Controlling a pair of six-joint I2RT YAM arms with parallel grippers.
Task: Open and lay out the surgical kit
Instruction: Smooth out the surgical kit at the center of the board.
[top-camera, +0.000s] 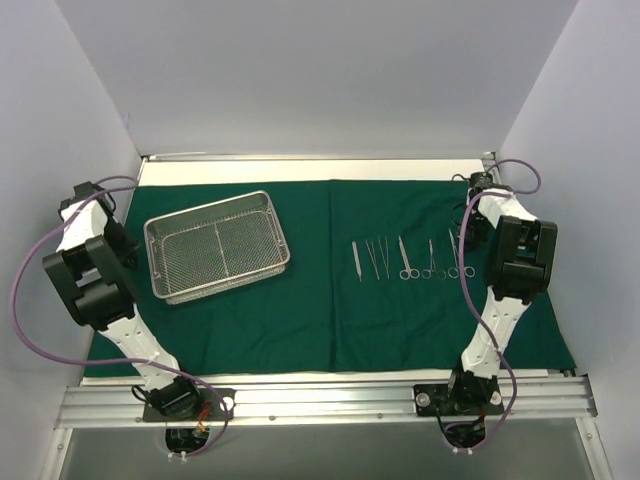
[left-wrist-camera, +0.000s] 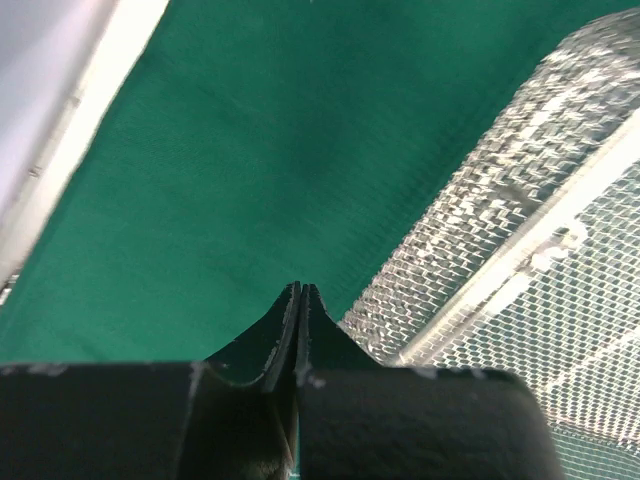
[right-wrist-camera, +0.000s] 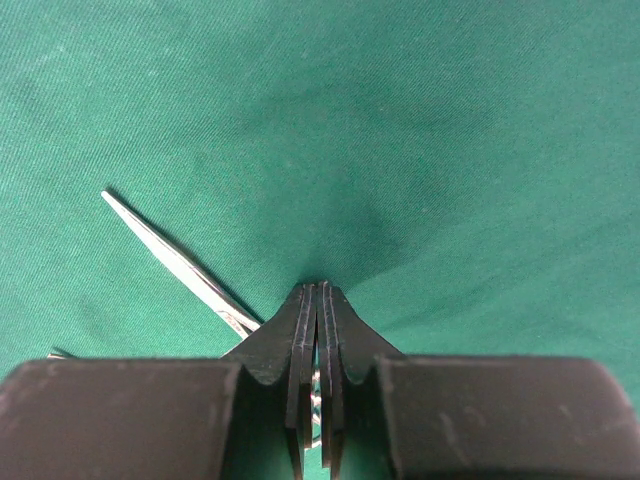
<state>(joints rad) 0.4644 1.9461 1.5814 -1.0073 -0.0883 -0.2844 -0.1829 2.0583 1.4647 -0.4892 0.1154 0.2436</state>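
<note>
The dark green cloth (top-camera: 300, 320) lies spread flat over the table. The silver wire-mesh tray (top-camera: 160, 232) stands on its left half, and nothing shows inside it. On the right half, several slim steel instruments (top-camera: 408, 258) lie in a row, tweezers and ring-handled clamps. My left gripper (left-wrist-camera: 299, 288) is shut on nothing, low over bare cloth (left-wrist-camera: 250, 150) just left of the tray's corner (left-wrist-camera: 480, 220). My right gripper (right-wrist-camera: 323, 287) is shut above the right end of the row. A slim steel clamp (right-wrist-camera: 170, 255) runs under its fingers, and a glint of steel shows through the slit between them.
White walls enclose the table on the left, back and right. A pale strip of table edge (left-wrist-camera: 90, 120) runs along the cloth's far border. An aluminium rail (top-camera: 320, 400) with both arm bases crosses the near edge. Purple cables loop beside each arm.
</note>
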